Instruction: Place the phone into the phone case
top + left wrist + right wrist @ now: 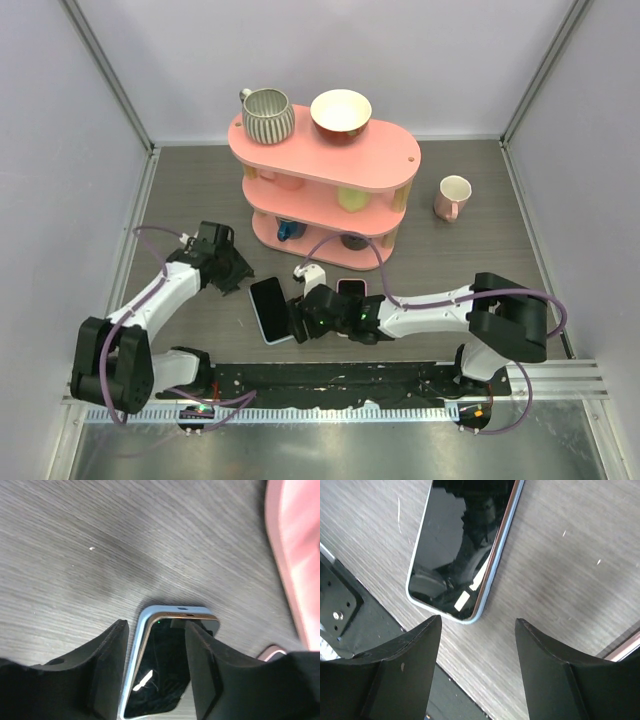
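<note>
On the top tier of the pink shelf [395, 160] stand a ribbed mug [267, 115] and a bowl [341, 113] with a pale inside, side by side. The lower tiers hold small things, among them a yellow one [350, 200] and a blue one [288, 231], too hidden to name. A pink mug [453, 197] stands upright on the table [480, 270], to the right of the shelf and apart from it.

The phone [270, 309] lies flat, screen up, in front of the shelf and between the two arms. It sits inside the light blue case [172, 609], whose rim shows around the top end and the long sides. Whether it is pressed fully home I cannot tell.

The left claw [243, 280] is spread wide at the phone's far end, one finger [107, 665] just outside the case's edge and the other over the screen. It grips nothing. The right claw [296, 318] is also spread wide and holds nothing, its fingers [405, 670] just short of the phone's near end. A flat pink-rimmed thing [351, 288] lies near the right arm.

The table is dark grey with a wood grain. Plain pale walls [440, 60] close it in on three sides, and a black plate [330, 380] runs along the near edge.
</note>
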### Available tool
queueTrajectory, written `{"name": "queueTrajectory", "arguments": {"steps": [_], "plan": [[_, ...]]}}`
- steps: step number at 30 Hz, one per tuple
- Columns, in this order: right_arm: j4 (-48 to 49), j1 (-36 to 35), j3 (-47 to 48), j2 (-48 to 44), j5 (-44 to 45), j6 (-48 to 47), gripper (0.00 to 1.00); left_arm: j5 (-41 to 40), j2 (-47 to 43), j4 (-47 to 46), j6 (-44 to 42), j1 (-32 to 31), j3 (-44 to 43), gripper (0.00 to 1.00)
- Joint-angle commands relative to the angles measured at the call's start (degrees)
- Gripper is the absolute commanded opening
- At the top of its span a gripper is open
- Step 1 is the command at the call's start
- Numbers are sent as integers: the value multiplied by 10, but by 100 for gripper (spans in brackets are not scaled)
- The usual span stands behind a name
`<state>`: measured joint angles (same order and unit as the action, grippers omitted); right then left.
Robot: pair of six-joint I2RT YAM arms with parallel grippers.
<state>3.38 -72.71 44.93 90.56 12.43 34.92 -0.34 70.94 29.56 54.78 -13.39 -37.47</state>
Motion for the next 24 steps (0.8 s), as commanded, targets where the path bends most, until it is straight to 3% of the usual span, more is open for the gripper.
{"name": "queueTrajectory", "arguments": {"steps": [1,8,15,21,24], "plan": [[66,33,6,-21,-22,18,67,-27,-49,68,-19,-3,-38,61],[114,73,19,26,-91,23,69,52,-128,-15,-17,-3,71,61],[124,81,49,75,-116,14,69,80,-98,-45,-11,-5,105,58],[123,79,60,109,-116,21,60,73,-81,-75,-9,-16,126,56],[90,72,71,121,-98,16,58,76,-65,-94,-4,-17,139,49]]}}
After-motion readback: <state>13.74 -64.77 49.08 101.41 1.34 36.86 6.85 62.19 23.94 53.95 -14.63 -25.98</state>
